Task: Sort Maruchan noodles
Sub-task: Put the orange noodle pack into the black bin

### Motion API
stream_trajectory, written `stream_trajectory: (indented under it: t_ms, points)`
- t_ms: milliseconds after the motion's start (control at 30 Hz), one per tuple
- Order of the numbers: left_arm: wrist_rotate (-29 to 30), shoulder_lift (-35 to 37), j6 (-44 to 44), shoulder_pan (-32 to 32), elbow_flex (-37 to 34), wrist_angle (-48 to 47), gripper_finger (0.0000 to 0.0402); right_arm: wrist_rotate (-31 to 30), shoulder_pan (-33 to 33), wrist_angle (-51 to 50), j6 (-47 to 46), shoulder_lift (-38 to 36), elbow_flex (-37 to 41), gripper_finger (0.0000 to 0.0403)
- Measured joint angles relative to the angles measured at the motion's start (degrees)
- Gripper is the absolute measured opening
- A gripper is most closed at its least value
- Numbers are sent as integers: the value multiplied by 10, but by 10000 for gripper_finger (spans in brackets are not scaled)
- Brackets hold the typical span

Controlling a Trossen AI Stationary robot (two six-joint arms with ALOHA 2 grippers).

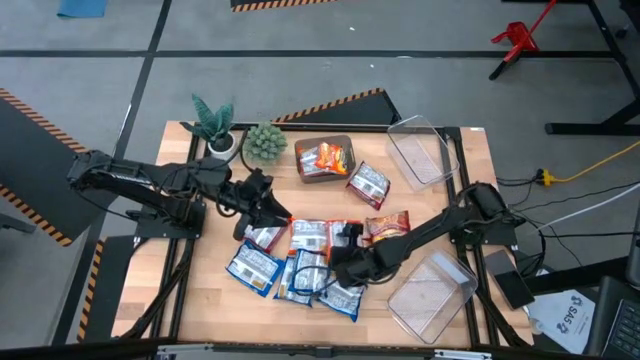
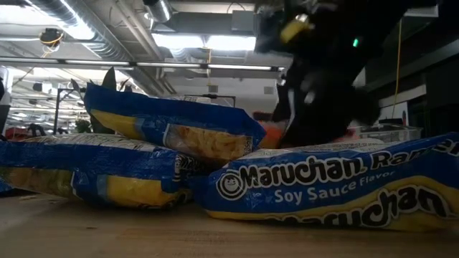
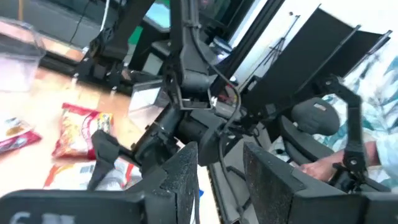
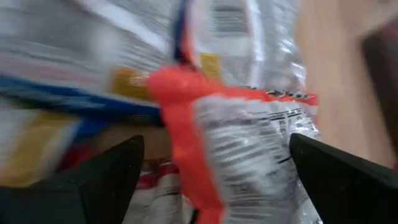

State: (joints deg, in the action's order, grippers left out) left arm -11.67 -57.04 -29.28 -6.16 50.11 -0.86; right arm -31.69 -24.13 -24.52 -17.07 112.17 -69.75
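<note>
The Maruchan noodles lie heaped mid-table: blue-and-white packets [image 1: 300, 272], one reading Soy Sauce Flavor [image 2: 337, 188], and an orange one [image 1: 386, 226]. More orange packets fill a dark tray [image 1: 325, 158], with a red-brown packet [image 1: 368, 183] beside it. My right gripper [image 1: 345, 265] hangs low over the heap, pointing steeply down. Its fingers are wide open [image 4: 216, 142] on either side of an orange-edged packet [image 4: 239, 134]; whether they touch it I cannot tell. My left gripper [image 1: 283, 214] is raised at the heap's left, pointing nearly level, open [image 3: 221, 163] with nothing between its fingers.
One clear bin [image 1: 420, 150] stands at the far right, another [image 1: 432, 293] at the near right. Two green potted plants [image 1: 215, 125] [image 1: 265, 143] stand at the far left. A person's hand [image 3: 323, 165] shows beyond the table's right side.
</note>
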Motion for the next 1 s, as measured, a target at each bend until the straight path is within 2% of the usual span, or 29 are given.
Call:
stream_trajectory:
  t_ms: [133, 233, 367, 600, 633, 800, 900, 1000]
  points:
    - [22, 0, 0, -5, 0, -7, 124, -50, 11, -13, -64, 13, 0, 382]
    - [26, 0, 0, -6, 0, -11, 124, -48, 19, -45, -87, 14, -18, 342]
    - [32, 0, 0, -6, 0, -11, 124, -37, 25, -91, -96, 13, -39, 247]
    - [63, 0, 0, -6, 0, -12, 124, 7, 33, -164, -98, 13, -77, 36]
    - [64, 0, 0, -6, 0, -11, 124, 11, 33, -172, -97, 13, -83, 20]
    - [65, 0, 0, -6, 0, -12, 124, 20, 32, -225, -99, 13, -143, 25]
    - [71, 0, 0, -6, 0, -12, 124, 21, 32, -283, -97, 12, -205, 7]
    - [82, 0, 17, -6, 0, -12, 124, 43, 37, -333, -97, 12, -282, 7]
